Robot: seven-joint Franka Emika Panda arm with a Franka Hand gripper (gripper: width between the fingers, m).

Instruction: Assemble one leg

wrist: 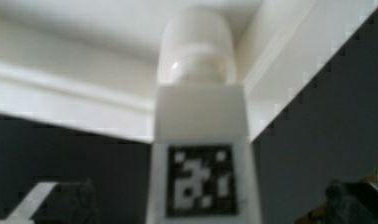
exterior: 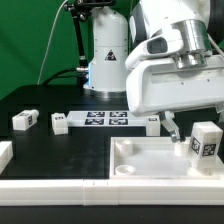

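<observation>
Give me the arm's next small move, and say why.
Probably line the open gripper up around the leg: in the wrist view its rounded tip points away from the panel corner, and the exterior view shows it upright over the panel. It is not gripped yet.

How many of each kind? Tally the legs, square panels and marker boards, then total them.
legs: 4
square panel: 1
marker board: 1
Total: 6
</observation>
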